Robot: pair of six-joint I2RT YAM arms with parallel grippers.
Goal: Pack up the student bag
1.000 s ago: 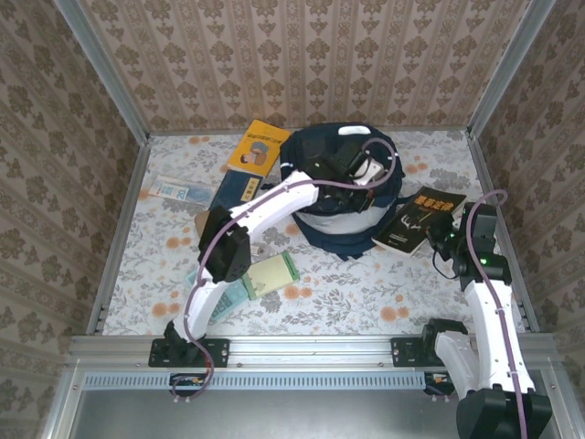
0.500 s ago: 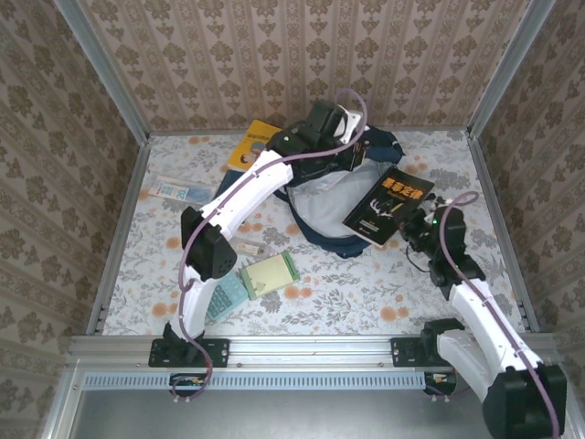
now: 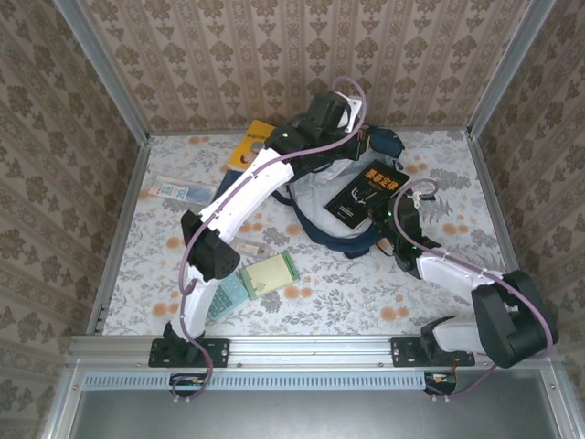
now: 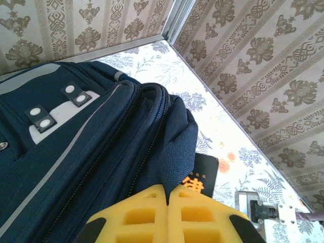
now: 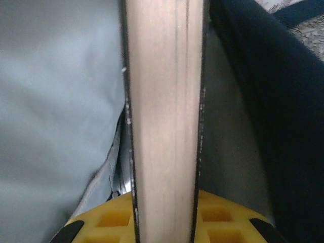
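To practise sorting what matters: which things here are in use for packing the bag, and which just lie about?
In use: student bag, gripped by left claw; black book, in right claw.
Lying about: orange book, green notebook, pale card, teal item.

Student bag [image 4: 76,152]: was dark navy with thin pale-grey stripes and grey-white patches; its lining was pale grey.
Black book [image 3: 367,190] between the right gripper's fingers: had a yellow title and white lettering, with a cream page edge.
Left gripper [image 4: 168,212]: was yellow, with black at the outer edges.
Right gripper [image 5: 164,223]: was the same yellow.
Orange book [image 3: 254,146] just left of the left gripper: had an orange-yellow cover.
Table cover [image 3: 366,297]: was white with orange blossoms and grey leaves.
Walls [image 3: 274,55]: were beige damask.
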